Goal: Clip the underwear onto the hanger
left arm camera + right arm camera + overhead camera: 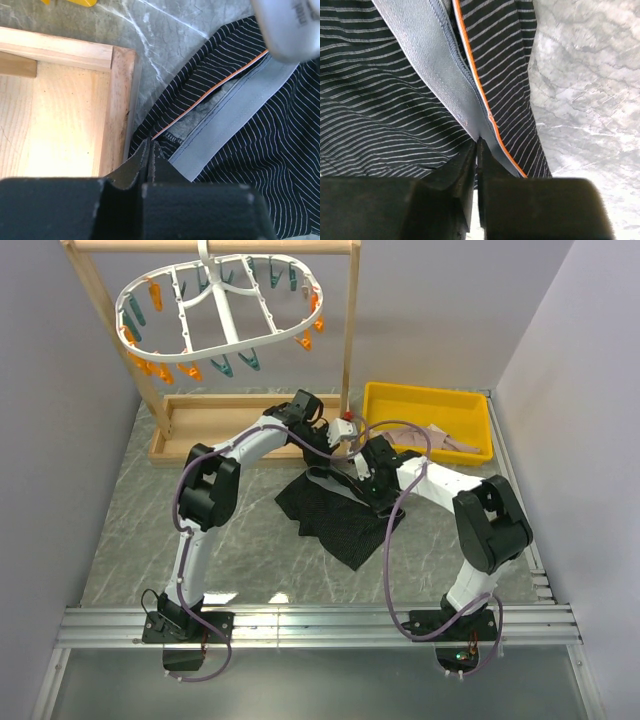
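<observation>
From above you see the table, the wooden frame with the hanger hung on it, and the underwear lying flat, well apart from the hanger. Only your wrist views show the grips: the left gripper and right gripper are each pinched tight on its edge by the grey waistband.

The left arm and right arm both reach forward with elbows bent, their wrists close together. The left gripper has its fingers pressed tight together. The right gripper is pinched closed too.
</observation>
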Robot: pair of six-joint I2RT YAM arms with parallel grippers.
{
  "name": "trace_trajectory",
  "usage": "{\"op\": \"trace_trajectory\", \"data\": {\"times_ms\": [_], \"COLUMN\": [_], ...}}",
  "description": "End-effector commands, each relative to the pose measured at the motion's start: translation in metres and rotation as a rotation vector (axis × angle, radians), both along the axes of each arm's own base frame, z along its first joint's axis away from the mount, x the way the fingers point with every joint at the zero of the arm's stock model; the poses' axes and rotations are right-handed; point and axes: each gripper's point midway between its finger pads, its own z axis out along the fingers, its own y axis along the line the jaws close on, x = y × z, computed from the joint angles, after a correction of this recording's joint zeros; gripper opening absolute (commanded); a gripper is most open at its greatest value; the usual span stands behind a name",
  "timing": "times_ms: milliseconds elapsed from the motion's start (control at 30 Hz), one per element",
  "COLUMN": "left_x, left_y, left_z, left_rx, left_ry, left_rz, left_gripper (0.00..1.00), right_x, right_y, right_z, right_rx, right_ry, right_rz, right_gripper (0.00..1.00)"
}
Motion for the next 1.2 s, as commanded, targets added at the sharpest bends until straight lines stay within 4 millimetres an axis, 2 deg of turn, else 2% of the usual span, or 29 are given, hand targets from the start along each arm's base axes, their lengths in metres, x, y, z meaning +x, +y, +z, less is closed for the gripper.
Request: {"op": "trace_trajectory", "data": {"times_ms": [0,33,133,167,200,233,267,300,333,367,400,433,467,500,567,600,633,667,700,833,867,933,1000,1033,1100,1167], "left_x": [0.009,0.012,0.016,0.016,0.017,0.018,0.013,0.011,0.009,0.008,0.004,0.001,-0.004,-0.010,-0.019,-0.027,-0.036,-0.040,-0.049,-0.081,-0.090,-0.107,-0.123,-0.134,-0.148,-0.161], "left_y": [-0.005,0.001,0.015,0.019,0.024,0.032,0.038,0.042,0.052,0.057,0.062,0.069,0.075,0.079,0.093,0.098,0.104,0.110,0.117,0.137,0.141,0.145,0.148,0.149,0.152,0.150], "left_z": [0.041,0.043,0.058,0.062,0.078,0.084,0.096,0.103,0.100,0.107,0.122,0.125,0.128,0.144,0.149,0.167,0.162,0.165,0.180,0.183,0.191,0.187,0.195,0.190,0.191,0.193], "left_rx": [-0.077,-0.077,-0.076,-0.076,-0.090,-0.090,-0.097,-0.096,-0.074,-0.079,-0.086,-0.077,-0.070,-0.086,-0.079,-0.101,-0.091,-0.086,-0.103,-0.082,-0.094,-0.097,-0.121,-0.115,-0.124,-0.152], "left_ry": [-0.054,-0.051,-0.053,-0.053,-0.071,-0.075,-0.081,-0.089,-0.086,-0.083,-0.096,-0.083,-0.068,-0.078,-0.063,-0.093,-0.074,-0.087,-0.111,-0.054,-0.060,-0.020,-0.024,0.009,0.021,0.036], "left_rz": [0.012,0.029,0.080,0.095,0.115,0.146,0.164,0.180,0.219,0.258,0.280,0.327,0.353,0.368,0.427,0.443,0.460,0.485,0.505,0.599,0.600,0.607,0.602,0.590,0.583,0.548], "left_gripper": [0.00,0.00,0.00,0.00,0.00,0.00,0.00,0.00,0.00,0.00,0.00,0.00,0.00,0.00,0.00,0.00,0.00,0.00,0.00,0.00,0.00,0.00,0.00,0.00,0.00,0.00], "right_x": [0.001,-0.001,-0.003,-0.005,-0.005,-0.005,-0.007,-0.009,-0.011,-0.017,-0.020,-0.023,-0.030,-0.033,-0.041,-0.044,-0.047,-0.053,-0.055,-0.061,-0.065,-0.072,-0.080,-0.084,-0.096,-0.101], "right_y": [-0.009,-0.012,-0.022,-0.025,-0.027,-0.029,-0.031,-0.034,-0.034,-0.037,-0.038,-0.040,-0.044,-0.047,-0.054,-0.057,-0.057,-0.059,-0.059,-0.058,-0.056,-0.055,-0.048,-0.044,-0.040,-0.038], "right_z": [0.001,0.002,0.015,0.028,0.035,0.045,0.063,0.073,0.081,0.097,0.103,0.110,0.121,0.125,0.133,0.134,0.136,0.142,0.148,0.181,0.188,0.202,0.207,0.214,0.215,0.208], "right_rx": [-0.034,-0.039,-0.045,-0.039,-0.041,-0.037,-0.031,-0.029,-0.026,-0.020,-0.020,-0.019,-0.022,-0.028,-0.036,-0.047,-0.044,-0.036,-0.033,-0.003,0.015,0.032,0.075,0.095,0.125,0.122], "right_ry": [-0.021,-0.018,-0.033,-0.051,-0.064,-0.081,-0.109,-0.126,-0.137,-0.155,-0.160,-0.168,-0.177,-0.185,-0.213,-0.226,-0.231,-0.244,-0.259,-0.332,-0.343,-0.344,-0.319,-0.323,-0.298,-0.271], "right_rz": [0.005,0.005,0.005,0.003,0.014,0.020,0.040,0.049,0.062,0.076,0.104,0.118,0.134,0.163,0.190,0.220,0.239,0.251,0.274,0.331,0.361,0.380,0.414,0.430,0.456,0.469], "right_gripper": [0.06,0.00,0.00,0.00,0.00,0.00,0.00,0.00,0.00,0.00,0.00,0.00,0.00,0.00,0.00,0.00,0.00,0.00,0.00,0.00,0.00,0.00,0.00,0.00,0.00,0.00]}}
